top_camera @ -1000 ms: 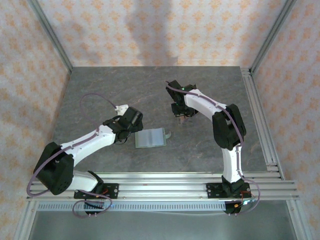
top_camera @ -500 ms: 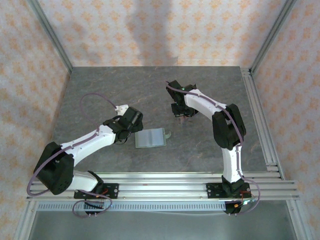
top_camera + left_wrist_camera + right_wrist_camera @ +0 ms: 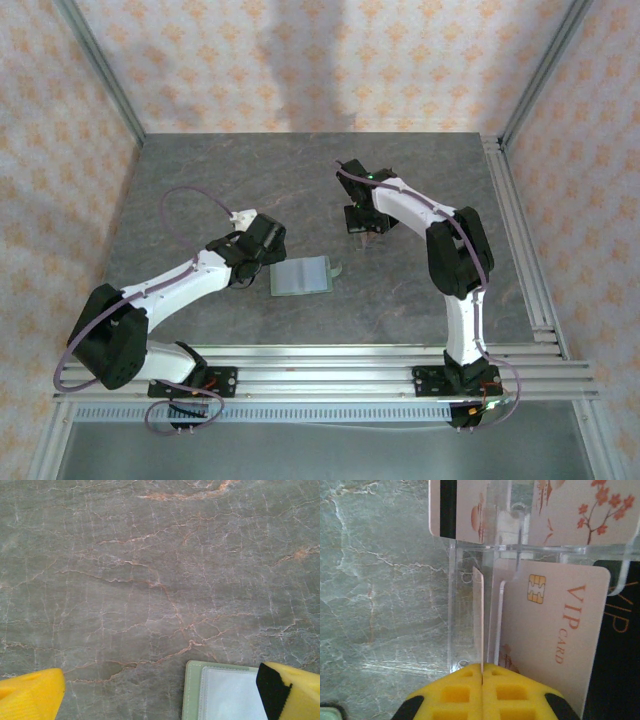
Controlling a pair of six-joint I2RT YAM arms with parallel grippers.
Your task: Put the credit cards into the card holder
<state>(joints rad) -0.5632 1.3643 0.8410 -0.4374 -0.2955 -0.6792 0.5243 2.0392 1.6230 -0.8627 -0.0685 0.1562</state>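
Item: right gripper (image 3: 482,674), jaws pinched shut on the edge of one pink card (image 3: 478,615) among credit cards (image 3: 555,630) standing in a clear acrylic rack (image 3: 465,555), presumably to lift it out; card holder (image 3: 300,276) lies open on the table (image 3: 200,180), left gripper (image 3: 160,695) spread wide at its corner, likely to steady it.

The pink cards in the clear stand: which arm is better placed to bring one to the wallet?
Right. The right gripper is shut on the edge of a credit card in the clear stand; the left gripper hangs open by the card holder, empty.
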